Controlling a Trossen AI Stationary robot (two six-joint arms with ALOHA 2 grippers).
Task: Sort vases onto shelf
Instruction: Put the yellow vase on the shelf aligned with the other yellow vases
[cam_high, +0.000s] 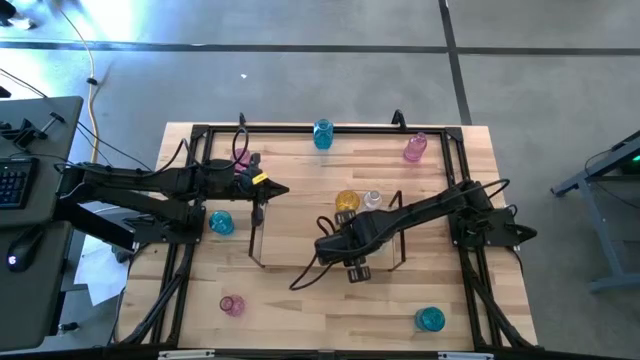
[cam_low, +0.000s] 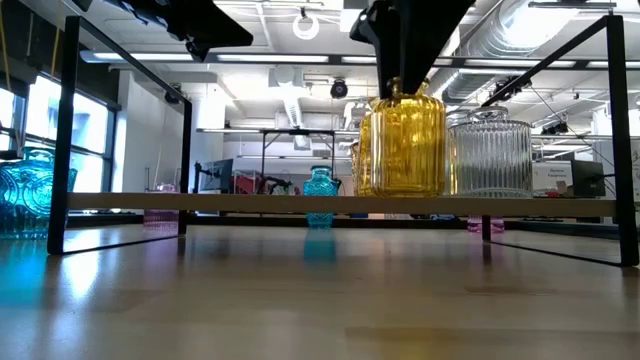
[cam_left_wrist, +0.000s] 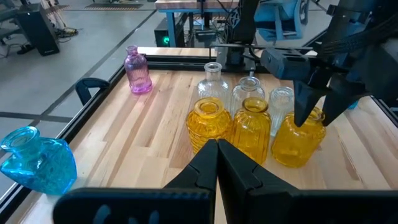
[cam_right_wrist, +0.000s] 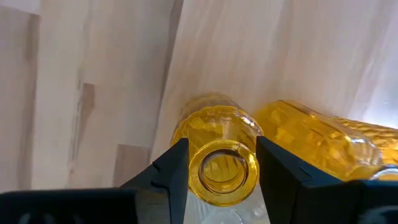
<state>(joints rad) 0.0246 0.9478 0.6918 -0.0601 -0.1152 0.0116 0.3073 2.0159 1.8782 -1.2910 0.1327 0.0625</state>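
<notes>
On shelf (cam_low: 250, 203), yellow vase (cam_right_wrist: 219, 163) sits between right gripper (cam_right_wrist: 217, 169) fingers.

I see the shelf (cam_high: 300, 255) at table centre, vases (cam_left_wrist: 249, 124) clustered on its far right part. Single vases stand at the table's (cam_high: 300, 310) far edge, near corners and left of the shelf.

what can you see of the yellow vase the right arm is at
The yellow vase is translucent ribbed amber glass, bulbous, with a short neck and a round open mouth. It stands upright on the shelf, next to a clear ribbed vase. The right gripper comes down from above, its jaws on either side of the neck; whether they press the glass is unclear.
</notes>
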